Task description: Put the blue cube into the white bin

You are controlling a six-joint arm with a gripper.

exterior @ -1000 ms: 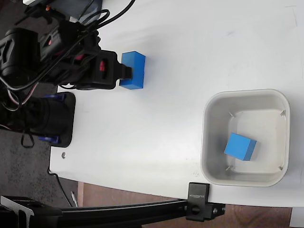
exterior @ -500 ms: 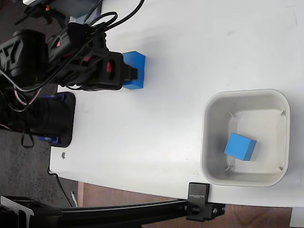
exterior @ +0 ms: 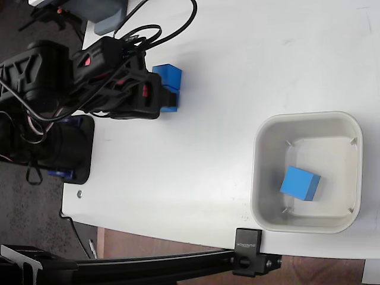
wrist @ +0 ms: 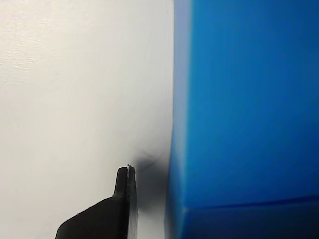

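Observation:
Two blue cubes lie touching on the white table at the upper left of the fixed view. My gripper (exterior: 166, 95) has come over them from the left and covers part of them. In the wrist view these cubes fill the right half. One dark finger (wrist: 123, 204) stands just left of them with a narrow gap; the other finger is hidden. The jaws look open around the cubes. The white bin (exterior: 309, 117) sits at the lower right, far from the gripper, with a third blue cube (exterior: 300, 183) lying inside it.
The arm's black base (exterior: 62, 148) and its cables crowd the table's left edge. A black clamp (exterior: 248, 252) grips the near edge below the bin. A grey box (exterior: 110, 15) lies at the top left. White table surface stretches between cubes and bin.
The arm has pushed rightward over the last second, so the gripper now covers more of the cubes. The cubes themselves and the bin have stayed in place.

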